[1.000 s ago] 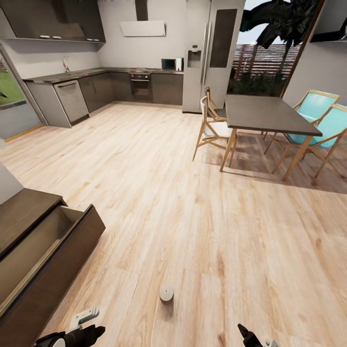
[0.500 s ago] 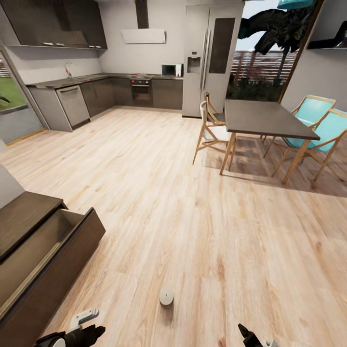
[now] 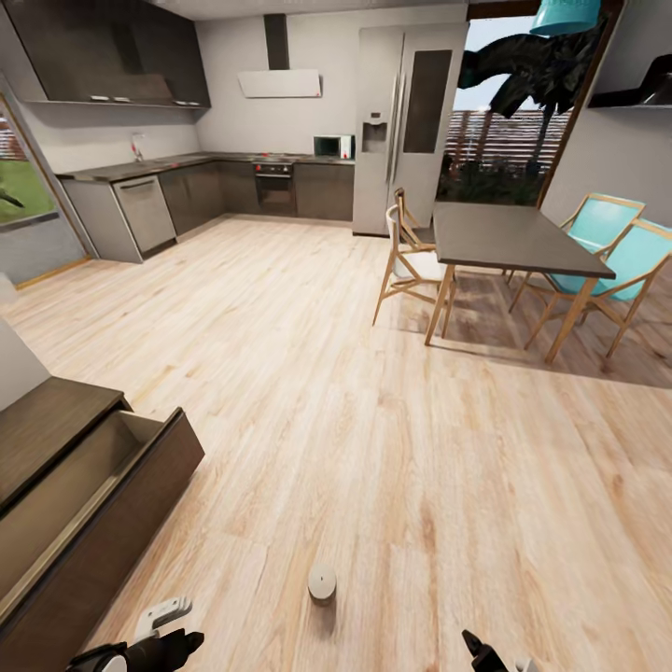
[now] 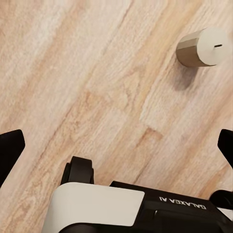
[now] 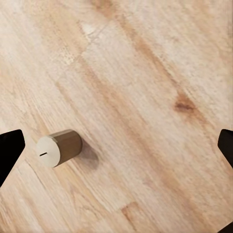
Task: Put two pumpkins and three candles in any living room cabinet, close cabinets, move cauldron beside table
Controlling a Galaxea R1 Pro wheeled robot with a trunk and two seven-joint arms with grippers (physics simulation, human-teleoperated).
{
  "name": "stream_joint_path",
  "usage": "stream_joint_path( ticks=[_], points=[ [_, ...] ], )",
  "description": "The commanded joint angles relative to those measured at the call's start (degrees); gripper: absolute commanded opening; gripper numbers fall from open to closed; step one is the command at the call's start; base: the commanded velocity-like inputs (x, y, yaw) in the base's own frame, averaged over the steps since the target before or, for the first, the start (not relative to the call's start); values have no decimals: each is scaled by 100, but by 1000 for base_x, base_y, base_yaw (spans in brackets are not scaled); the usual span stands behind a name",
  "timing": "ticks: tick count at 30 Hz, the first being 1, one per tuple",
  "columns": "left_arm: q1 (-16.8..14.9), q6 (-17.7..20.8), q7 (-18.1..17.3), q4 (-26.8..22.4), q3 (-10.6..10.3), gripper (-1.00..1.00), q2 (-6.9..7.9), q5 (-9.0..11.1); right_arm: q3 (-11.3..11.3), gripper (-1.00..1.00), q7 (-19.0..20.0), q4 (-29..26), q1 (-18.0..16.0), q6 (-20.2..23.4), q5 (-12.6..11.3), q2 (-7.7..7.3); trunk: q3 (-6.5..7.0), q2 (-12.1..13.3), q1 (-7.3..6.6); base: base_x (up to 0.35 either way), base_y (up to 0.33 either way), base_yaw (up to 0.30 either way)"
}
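Candle (image 3: 322,582): one stubby pale cylinder stood upright on the wooden floor (image 3: 373,420), near the robot and between its two arms; it touched nothing else; it also appeared in the left wrist view (image 4: 201,47) and the right wrist view (image 5: 58,148), well ahead of the fingertips in the first, about level with them in the second.
Cabinet (image 3: 56,495): the low dark-brown unit sat at the near left; its drawer was pulled out, showing a light wood inside; the candle lay to its right, apart from it.
Left gripper (image 3: 154,644): low at the near left edge, above the floor; fingers spread wide, holding nothing.
Right gripper (image 3: 485,651): low at the near right edge; fingers spread wide, holding nothing.
Dining table (image 3: 509,238): far right, with wooden chairs beside it.
Kitchen counter (image 3: 187,168): along the far wall.
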Motion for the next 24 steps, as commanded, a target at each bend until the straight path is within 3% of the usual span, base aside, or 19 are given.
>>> stream_joint_path(
  ticks=[1, 24],
  points=[
    [-3, 8, 53, -10, -21, 100, 7, 60, 39, 100, 19, 16, -6, -19, -42, 1, 5, -3, 0, 0, 0, 0],
    [-3, 8, 53, -6, -27, 100, 7, 60, 39, 100, -9, 15, -6, -247, -43, 1, 224, -3, 0, 0, 0, 0]
  ],
)
